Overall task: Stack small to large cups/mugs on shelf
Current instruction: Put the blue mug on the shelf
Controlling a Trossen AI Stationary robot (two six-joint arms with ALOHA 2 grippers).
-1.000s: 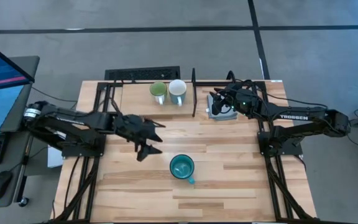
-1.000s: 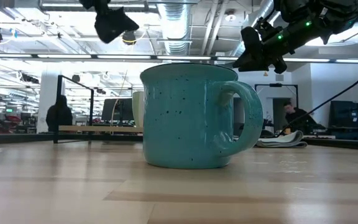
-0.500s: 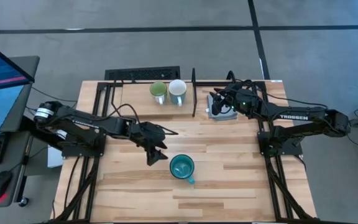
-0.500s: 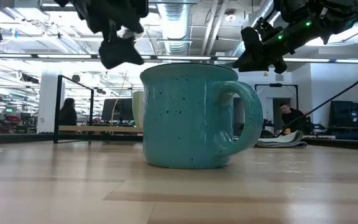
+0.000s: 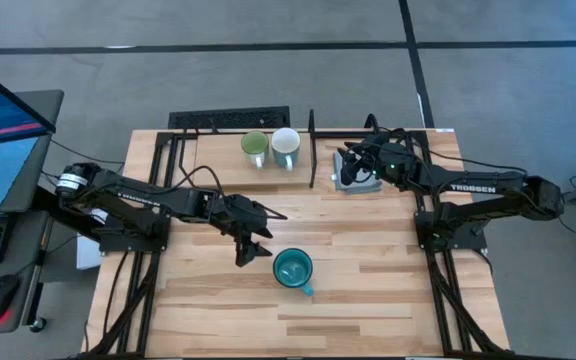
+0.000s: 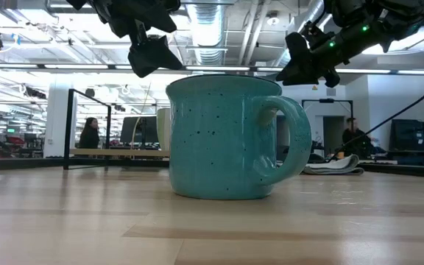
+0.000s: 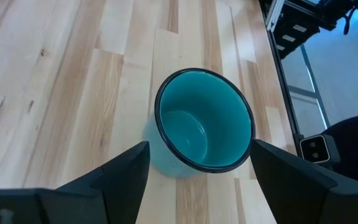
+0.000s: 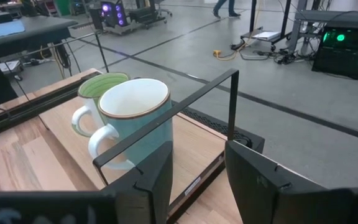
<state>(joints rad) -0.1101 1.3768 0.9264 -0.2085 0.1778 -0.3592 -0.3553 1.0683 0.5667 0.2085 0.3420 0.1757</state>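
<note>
The teal blue mug (image 5: 293, 268) stands upright on the tabletop, its handle (image 5: 308, 290) toward the near edge; it also shows in the low view (image 6: 227, 136) and the left wrist view (image 7: 204, 121). My left gripper (image 5: 253, 245) is open, just left of the mug and above its rim; it also shows in the left wrist view (image 7: 197, 180). The light green mug (image 5: 255, 147) and the white mug (image 5: 286, 145) stand side by side on the shelf (image 5: 218, 150). My right gripper (image 5: 353, 170) is open and empty, right of the shelf, facing both mugs (image 8: 135, 118).
A grey cloth (image 5: 353, 182) lies under my right gripper at the far right of the table. Black shelf posts (image 5: 311, 150) stand between the cloth and the mugs. A black frame bar (image 8: 166, 115) crosses in front of the white mug. People show in the room behind.
My left gripper has gone toward the table's right and near edges and a little down, toward the teal mug, and now hangs close by its rim. The mug has stayed where it was.
</note>
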